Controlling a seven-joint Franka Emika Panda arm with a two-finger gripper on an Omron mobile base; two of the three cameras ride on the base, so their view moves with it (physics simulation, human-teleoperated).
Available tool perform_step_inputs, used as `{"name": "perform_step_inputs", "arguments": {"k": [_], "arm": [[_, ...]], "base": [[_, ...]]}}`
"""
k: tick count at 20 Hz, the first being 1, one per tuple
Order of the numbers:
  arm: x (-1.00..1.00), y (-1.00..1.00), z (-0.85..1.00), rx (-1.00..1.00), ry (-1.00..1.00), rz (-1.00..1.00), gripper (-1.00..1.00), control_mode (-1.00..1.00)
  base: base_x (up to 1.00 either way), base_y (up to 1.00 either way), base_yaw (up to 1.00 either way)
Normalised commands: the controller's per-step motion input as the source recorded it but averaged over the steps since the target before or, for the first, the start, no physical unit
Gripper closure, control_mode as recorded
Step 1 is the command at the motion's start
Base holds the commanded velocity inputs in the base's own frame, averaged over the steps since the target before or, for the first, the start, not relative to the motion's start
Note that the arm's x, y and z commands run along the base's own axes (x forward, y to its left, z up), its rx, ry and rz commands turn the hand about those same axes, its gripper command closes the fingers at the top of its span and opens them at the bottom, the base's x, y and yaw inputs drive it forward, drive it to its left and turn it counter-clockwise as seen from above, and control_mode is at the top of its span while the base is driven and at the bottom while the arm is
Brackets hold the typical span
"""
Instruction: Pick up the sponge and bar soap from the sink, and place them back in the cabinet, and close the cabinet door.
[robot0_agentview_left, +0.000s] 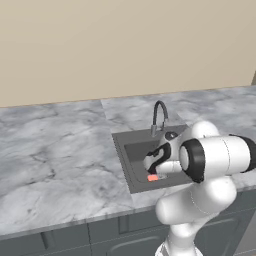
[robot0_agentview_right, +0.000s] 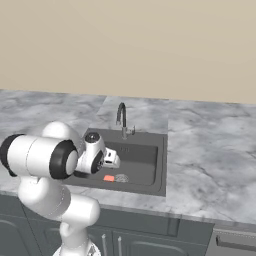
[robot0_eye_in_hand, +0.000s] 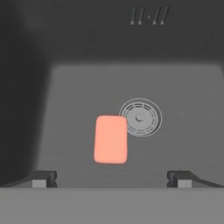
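Soap bar (robot0_eye_in_hand: 110, 139) (flat, pink-orange) lies on the floor of the sink (robot0_eye_in_hand: 65, 87), just beside the round drain (robot0_eye_in_hand: 140, 117) and nearer the basin's front wall. Gripper (robot0_eye_in_hand: 111, 178) hovers above the bar, jaws spread wide, holding nothing. Curved faucet (robot0_agentview_left: 159, 116) stands behind the basin on the sink's grey rim.

The bar soap (robot0_eye_in_hand: 110, 139) is plain pink-orange. The sink (robot0_agentview_left: 131, 170) is dark grey with a pale metal drain (robot0_eye_in_hand: 140, 117). The counter (robot0_agentview_left: 55, 165) shows grey-white marble veining beneath a beige wall (robot0_agentview_left: 125, 45).
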Motion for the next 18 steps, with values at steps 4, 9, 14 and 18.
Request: {"name": "perform_step_inputs", "arguments": {"k": [4,9,14,18], "arm": [[0.09,0.0,-0.13,0.0,0.0,0.0,-1.0,-1.0],[0.1,0.0,-0.13,0.0,0.01,0.0,-1.0,-1.0],[0.11,0.0,-0.15,0.0,0.01,0.0,-1.0,-1.0],[0.15,0.0,-0.15,0.0,0.0,0.0,-1.0,-1.0]], "base": [[0.0,0.0,0.0],[0.0,0.0,0.0],[0.0,0.0,0.0],[0.0,0.0,0.0]]}}
